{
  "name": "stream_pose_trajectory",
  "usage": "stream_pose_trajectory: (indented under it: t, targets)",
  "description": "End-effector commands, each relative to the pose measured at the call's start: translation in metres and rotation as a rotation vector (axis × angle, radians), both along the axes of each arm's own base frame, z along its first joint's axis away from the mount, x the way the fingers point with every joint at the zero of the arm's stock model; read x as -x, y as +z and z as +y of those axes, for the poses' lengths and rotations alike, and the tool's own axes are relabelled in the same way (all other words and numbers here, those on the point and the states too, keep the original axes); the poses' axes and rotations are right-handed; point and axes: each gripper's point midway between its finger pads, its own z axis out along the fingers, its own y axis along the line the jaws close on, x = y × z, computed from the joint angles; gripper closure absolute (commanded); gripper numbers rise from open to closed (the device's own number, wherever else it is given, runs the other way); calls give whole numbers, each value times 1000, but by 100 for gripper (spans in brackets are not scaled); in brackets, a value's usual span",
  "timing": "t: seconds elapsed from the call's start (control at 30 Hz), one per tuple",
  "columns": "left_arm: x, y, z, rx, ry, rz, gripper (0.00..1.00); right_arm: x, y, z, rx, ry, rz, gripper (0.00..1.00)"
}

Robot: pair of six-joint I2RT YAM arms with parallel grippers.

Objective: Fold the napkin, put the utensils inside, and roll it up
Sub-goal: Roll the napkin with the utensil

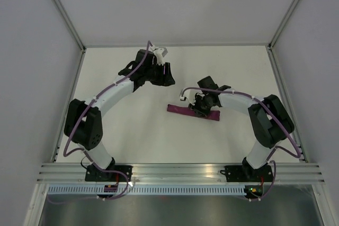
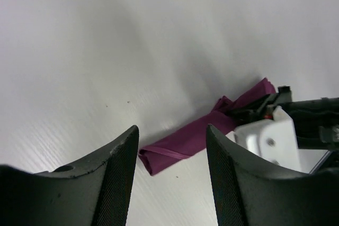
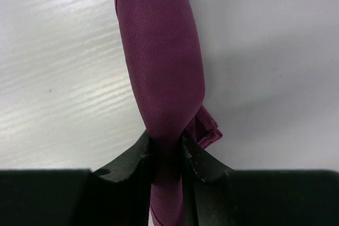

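The purple-magenta napkin (image 1: 180, 109) lies on the white table as a long narrow roll, right of centre. It also shows in the left wrist view (image 2: 185, 144) and in the right wrist view (image 3: 161, 51). My right gripper (image 1: 200, 107) is shut on the roll near its middle; its black fingers (image 3: 135, 160) pinch the cloth from both sides. My left gripper (image 1: 168, 75) is open and empty, held above the table behind and left of the roll. The knife is hidden; no blade or handle shows.
White table (image 1: 132, 130) with grey walls on three sides and an aluminium rail (image 1: 180, 170) at the near edge. The right arm's white wrist part (image 2: 267, 138) sits over the roll's middle in the left wrist view.
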Motion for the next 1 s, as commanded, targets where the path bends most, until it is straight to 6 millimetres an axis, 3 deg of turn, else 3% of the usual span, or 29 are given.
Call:
stream_pose_trajectory:
  t: [0.0, 0.23, 0.47, 0.63, 0.97]
  targets:
    - [2, 24, 11, 64, 150, -29, 41, 15, -24, -10, 82, -141, 187, 76]
    - [33, 37, 29, 96, 185, -51, 41, 1, -35, 8, 73, -285, 318, 75]
    - [52, 22, 43, 80, 220, -24, 41, -23, -45, 33, 15, -457, 385, 75]
    - [51, -8, 49, 64, 280, 14, 41, -44, -45, 55, -65, -572, 403, 75]
    - [18, -52, 32, 93, 356, 92, 40, -72, -51, 85, -197, -753, 462, 74]
